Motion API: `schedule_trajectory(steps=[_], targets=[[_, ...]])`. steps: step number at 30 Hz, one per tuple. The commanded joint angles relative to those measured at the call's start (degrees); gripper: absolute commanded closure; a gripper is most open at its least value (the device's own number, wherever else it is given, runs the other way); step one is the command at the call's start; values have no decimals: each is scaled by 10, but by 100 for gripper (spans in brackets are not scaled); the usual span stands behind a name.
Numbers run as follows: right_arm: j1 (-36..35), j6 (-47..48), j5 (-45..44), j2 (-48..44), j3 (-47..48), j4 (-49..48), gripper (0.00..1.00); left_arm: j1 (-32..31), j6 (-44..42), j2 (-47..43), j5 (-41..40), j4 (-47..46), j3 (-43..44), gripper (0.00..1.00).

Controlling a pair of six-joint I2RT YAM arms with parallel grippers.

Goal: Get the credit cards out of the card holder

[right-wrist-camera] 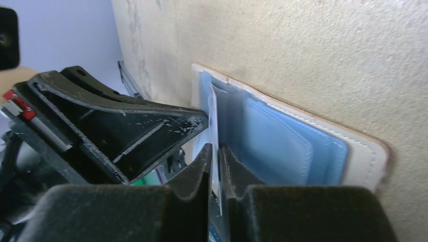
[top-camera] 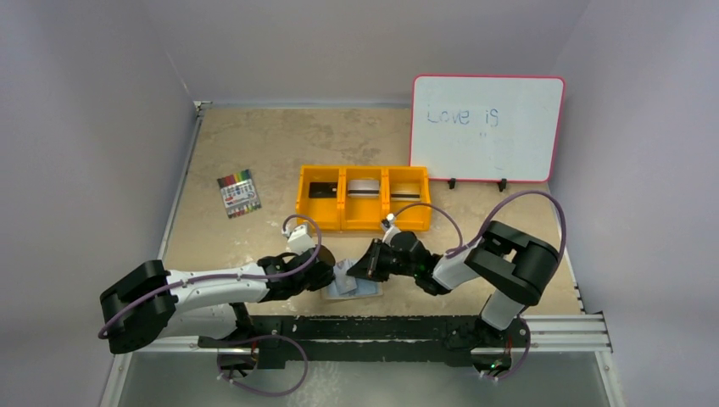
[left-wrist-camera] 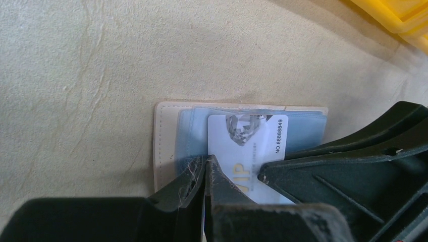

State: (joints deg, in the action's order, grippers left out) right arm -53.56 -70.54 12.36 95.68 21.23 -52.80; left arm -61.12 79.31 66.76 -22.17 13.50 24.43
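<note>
The card holder [top-camera: 354,287] lies open on the bench [top-camera: 254,144] at the lower centre of the top view, blue panels up, between both pincers. A white VIP card [left-wrist-camera: 247,146] pokes from its pocket. The right pincer [right-wrist-camera: 214,156] grips that card's edge; the left pincer [left-wrist-camera: 204,169] is closed, tips on the holder beside the card. An orange tray [top-camera: 342,222] sits just above, a marker pack [top-camera: 239,193] further left

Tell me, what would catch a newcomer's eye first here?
In the foreground, the left gripper and right gripper meet nose to nose over an open blue-lined card holder, a white VIP card poking out. Behind them sit a bright orange tray, centre, and a whiteboard reading "Love is", far right.
</note>
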Motion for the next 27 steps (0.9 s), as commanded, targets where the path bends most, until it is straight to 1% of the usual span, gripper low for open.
schedule_trajectory(steps=[1,2,3,7,11,14,17,18,21,22,23,25,27], targets=[[2,2,18,-3,3,-39,96,1,-10,3,-2,22,-11,100],[3,1,11,-9,1,-29,100,2,-10,2,-4,24,-11,100],[3,1,0,-17,-1,-13,100,2,-9,0,-7,28,-10,100],[3,3,-57,-76,-5,98,100,1,-4,-15,-19,46,-9,100],[3,11,-121,-170,-7,209,100,1,-2,-27,-29,57,-11,100],[3,30,-155,-228,-1,269,100,1,-2,-28,-31,57,-11,100],[3,68,-171,-286,4,295,100,1,-14,-35,-27,54,-1,100],[3,83,-177,-305,4,297,100,1,-21,-41,-27,57,4,98],[2,132,-193,-356,4,301,100,0,-38,-73,-42,71,23,87],[3,150,-198,-370,4,301,100,0,-43,-86,-50,79,30,84],[3,169,-202,-388,3,300,100,0,-48,-102,-60,88,37,77],[2,209,-205,-408,2,295,100,0,-62,-135,-77,105,51,68],[3,268,-209,-423,0,271,100,1,-80,-160,-90,118,65,65]])
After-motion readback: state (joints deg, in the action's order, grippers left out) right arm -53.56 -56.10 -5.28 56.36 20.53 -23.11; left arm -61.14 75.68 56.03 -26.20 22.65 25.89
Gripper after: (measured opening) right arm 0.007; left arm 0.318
